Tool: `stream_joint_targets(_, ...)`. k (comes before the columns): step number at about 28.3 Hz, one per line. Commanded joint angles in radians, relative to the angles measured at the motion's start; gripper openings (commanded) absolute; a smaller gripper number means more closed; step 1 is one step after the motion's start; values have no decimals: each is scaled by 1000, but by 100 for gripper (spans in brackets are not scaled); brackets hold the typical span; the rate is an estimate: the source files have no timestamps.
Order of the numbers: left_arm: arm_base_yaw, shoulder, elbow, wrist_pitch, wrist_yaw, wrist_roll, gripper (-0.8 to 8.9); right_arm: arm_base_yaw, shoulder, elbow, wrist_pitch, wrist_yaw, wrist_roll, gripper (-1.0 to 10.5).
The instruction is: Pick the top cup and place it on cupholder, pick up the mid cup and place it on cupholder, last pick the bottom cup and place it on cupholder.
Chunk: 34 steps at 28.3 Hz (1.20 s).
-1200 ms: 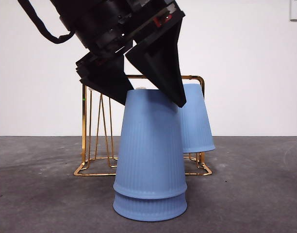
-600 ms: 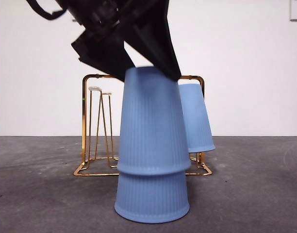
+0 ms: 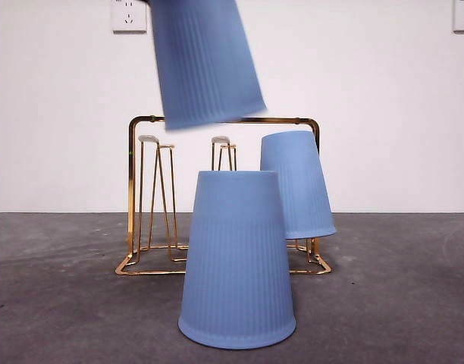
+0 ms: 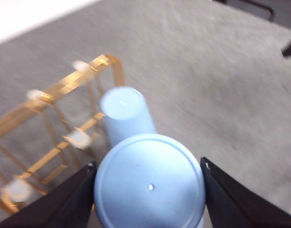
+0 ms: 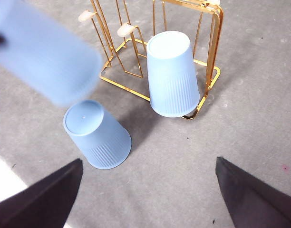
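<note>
The mid cup (image 3: 205, 61), blue and upside down, hangs tilted high above the table, left of the gold wire cupholder's (image 3: 131, 197) middle. My left gripper (image 4: 149, 190) is shut on the closed end of this cup (image 4: 149, 183), one jaw on each side; the gripper itself is above the front view's top edge. The bottom cup (image 3: 236, 262) (image 4: 126, 111) (image 5: 97, 134) stands mouth down on the table in front of the cupholder (image 4: 55, 90) (image 5: 126, 89). The top cup (image 3: 296, 186) (image 5: 173, 73) sits inverted on a right-hand peg. My right gripper (image 5: 148, 190) waits open above the table, holding nothing.
Several white-tipped pegs (image 3: 148, 139) on the cupholder's left and middle are bare. The table (image 3: 58, 303) is dark grey. A white wall with sockets (image 3: 129, 15) stands behind.
The left gripper has lifted the mid cup off the bottom cup, up and to the left, and has risen out of the front view. The bottom cup stays on the table.
</note>
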Motion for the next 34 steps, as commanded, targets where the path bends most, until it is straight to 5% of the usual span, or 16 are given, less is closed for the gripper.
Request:
stream_joint_targets(1, -7, -28, 24, 12, -63, -1, 238, 6, 5, 6, 6, 1, -2, 441)
stream_joint_targets(9, 57, -68, 24, 23, -204, -1, 240, 6, 5, 6, 6, 1, -2, 441)
stream_joint_targets(34, 269, 211, 24, 76, -120, -29, 248, 7, 5, 6, 5, -2, -5, 441)
